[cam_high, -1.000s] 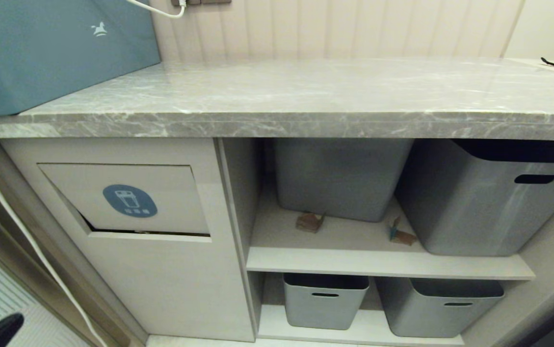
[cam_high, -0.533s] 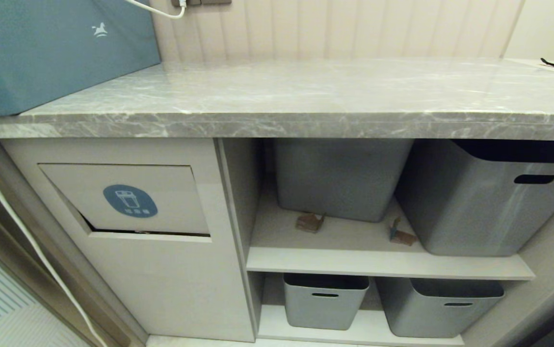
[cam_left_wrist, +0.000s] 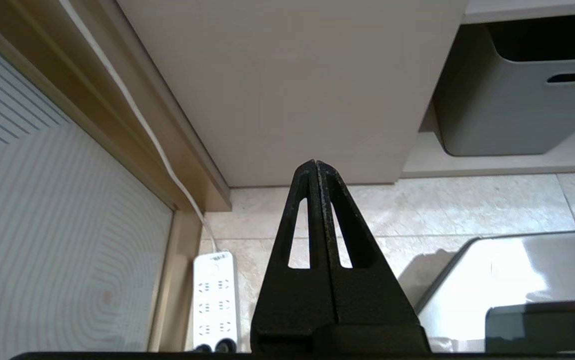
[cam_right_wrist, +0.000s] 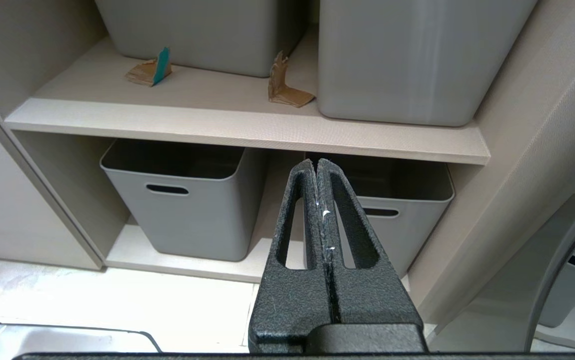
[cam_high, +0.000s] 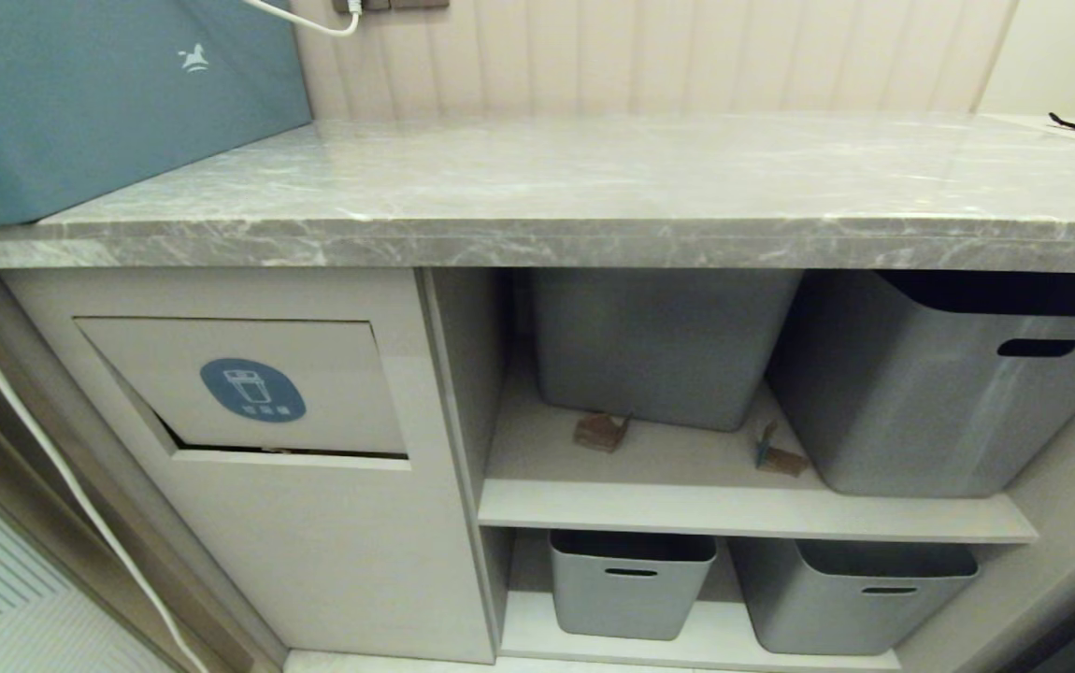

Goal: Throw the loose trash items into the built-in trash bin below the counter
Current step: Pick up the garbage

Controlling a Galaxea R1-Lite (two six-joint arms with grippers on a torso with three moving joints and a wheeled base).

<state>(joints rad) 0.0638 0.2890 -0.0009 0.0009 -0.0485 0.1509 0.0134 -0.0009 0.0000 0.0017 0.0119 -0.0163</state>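
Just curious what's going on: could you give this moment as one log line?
left gripper: shut, empty, low | right gripper: shut, empty | cardboard scraps: two on shelf | trash bin flap: ajar

The upper beige shelf board (cam_high: pixel 687 505) carried two grey plastic tubs (cam_high: pixel 659 346), side by side at its back. In front of the left tub lay a folded brown cardboard scrap (cam_high: pixel 601 431). Right of that scrap, in the gap between the tubs, stood a second scrap with a teal-blue patch (cam_high: pixel 774 453), just beside the right tub (cam_high: pixel 949 393).
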